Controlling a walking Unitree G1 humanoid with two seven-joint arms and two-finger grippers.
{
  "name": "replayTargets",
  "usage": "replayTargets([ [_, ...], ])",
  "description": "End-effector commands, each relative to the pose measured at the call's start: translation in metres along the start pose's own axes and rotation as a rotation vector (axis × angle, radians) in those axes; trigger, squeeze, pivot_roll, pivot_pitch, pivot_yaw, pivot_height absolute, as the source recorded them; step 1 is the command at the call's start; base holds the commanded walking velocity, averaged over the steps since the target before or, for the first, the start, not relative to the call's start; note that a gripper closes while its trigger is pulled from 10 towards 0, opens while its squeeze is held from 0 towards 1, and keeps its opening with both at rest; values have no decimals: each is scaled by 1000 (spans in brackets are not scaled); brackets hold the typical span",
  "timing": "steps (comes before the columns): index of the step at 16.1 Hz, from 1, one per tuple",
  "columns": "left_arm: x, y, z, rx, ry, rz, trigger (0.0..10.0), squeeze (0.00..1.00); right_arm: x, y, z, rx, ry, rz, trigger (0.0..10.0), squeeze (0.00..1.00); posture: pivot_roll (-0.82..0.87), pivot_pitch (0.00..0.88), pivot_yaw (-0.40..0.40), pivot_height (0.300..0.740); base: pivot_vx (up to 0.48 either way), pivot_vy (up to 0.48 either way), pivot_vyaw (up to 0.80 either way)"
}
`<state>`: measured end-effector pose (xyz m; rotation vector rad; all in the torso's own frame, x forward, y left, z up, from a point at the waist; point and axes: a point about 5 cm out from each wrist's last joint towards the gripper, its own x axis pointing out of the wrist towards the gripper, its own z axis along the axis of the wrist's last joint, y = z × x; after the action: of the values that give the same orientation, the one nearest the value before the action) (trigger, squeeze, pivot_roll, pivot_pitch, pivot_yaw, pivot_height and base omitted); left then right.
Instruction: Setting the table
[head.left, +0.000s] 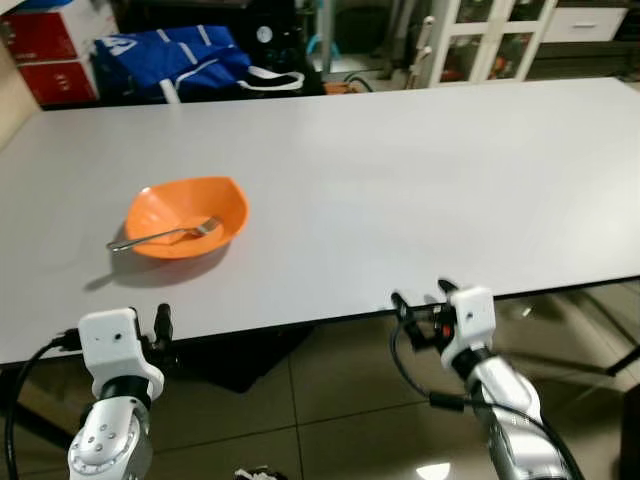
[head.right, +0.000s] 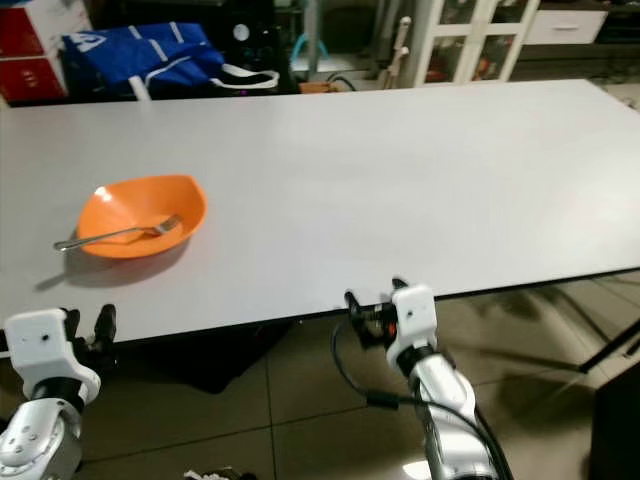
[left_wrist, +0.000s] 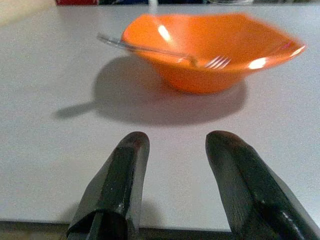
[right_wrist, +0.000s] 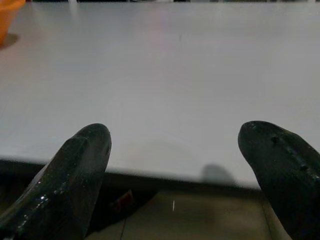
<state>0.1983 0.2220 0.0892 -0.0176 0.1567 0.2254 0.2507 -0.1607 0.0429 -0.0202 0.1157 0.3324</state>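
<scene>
**Both grippers parked at the table's near edge, bowl and fork out on the table**

Nearest to you are the two grippers at the near edge of the white table (head.left: 400, 180). Your left gripper (left_wrist: 175, 150) sits just short of the orange bowl (head.left: 187, 215), its two black fingers (left_wrist: 122, 180) spread apart with nothing between them and their tips over the table's rim. Your right gripper (right_wrist: 175, 150) is well away from the bowl along the same edge, its fingers (right_wrist: 82, 165) spread wide and holding nothing, level with the table's lip.

The orange bowl stands upright on the table, apart from both grippers, on the side of your left arm. A metal fork (head.left: 160, 235) lies in the bowl: its tines rest inside against the orange wall and its handle pokes out over the rim on the side away from your right gripper. The bowl throws a dark shadow on the table towards your left gripper.

Beyond the bowl, past the table's far edge, you can see a blue bag (head.left: 170, 60) and red boxes (head.left: 50, 55). Farther along that far edge from the bowl stands a white cabinet with glass doors (head.left: 490, 40). Below the table's near edge there is a tiled floor (head.left: 330, 410).
</scene>
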Motion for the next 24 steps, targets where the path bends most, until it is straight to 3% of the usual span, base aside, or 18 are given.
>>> replayTargets([
  [1,1,-2,7,-21,-11,-7,10000,0,-1,4,2,-12,-5,25,10000,0,-54,0,45,740,0,0,0],
  [3,12,-4,13,0,-37,-23,10000,0,0,6,-8,-10,5,7,10000,0,-57,0,51,740,0,0,0],
  [6,16,-13,16,18,-42,-51,10000,0,7,7,-8,-7,23,16,10000,0,-59,0,51,740,0,0,0],
  [9,18,-13,14,-28,-24,-21,10000,0,12,6,-4,-7,20,15,10000,0,-48,0,29,740,0,0,0],
  [12,36,-18,18,-16,-31,-78,10000,0,20,7,5,-10,-18,-16,10000,0,-105,0,74,740,0,0,0],
  [16,51,-30,15,-5,-5,-150,10000,0,9,-2,10,-12,-38,-95,10000,0,-180,0,99,740,0,0,0],
  [24,49,-37,6,-55,16,-144,10000,0,6,-5,14,-26,-21,-117,10000,0,-176,0,80,740,0,0,0],
])
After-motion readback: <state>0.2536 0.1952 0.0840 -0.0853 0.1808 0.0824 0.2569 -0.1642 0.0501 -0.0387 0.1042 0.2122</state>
